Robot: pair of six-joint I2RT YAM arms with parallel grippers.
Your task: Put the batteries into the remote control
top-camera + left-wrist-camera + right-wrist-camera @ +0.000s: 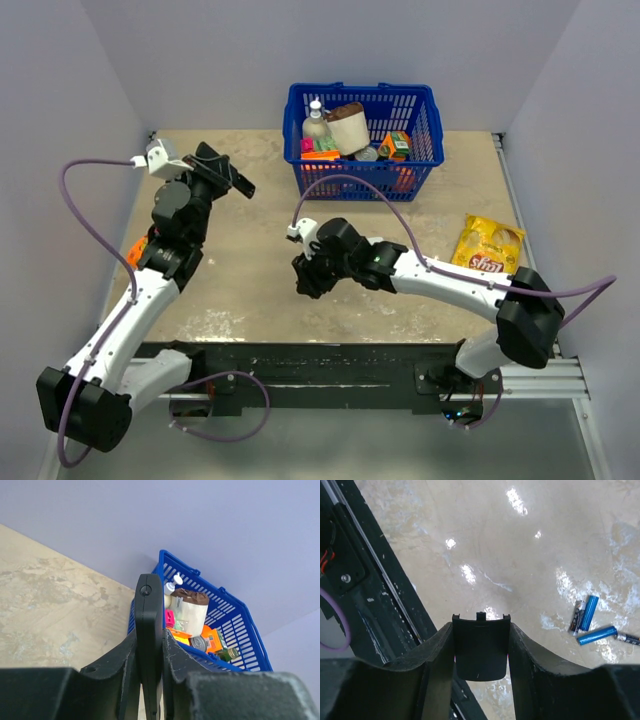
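Note:
My left gripper [215,168] is shut on the long black remote control [228,175] and holds it edge-on in the air at the back left; in the left wrist view the remote [149,625] stands between the fingers [117,660]. My right gripper [308,276] is shut on the small black back cover [480,650], low over the table's middle. Several slim blue batteries [590,612] lie on the table to the right in the right wrist view, one [596,635] slanted. They do not show in the top view.
A blue basket [425,110] with bottles, a can and boxes stands at the back centre. A yellow snack bag [488,245] lies at the right. An orange object [134,250] shows beside the left arm. The black base rail [365,590] runs along the near edge.

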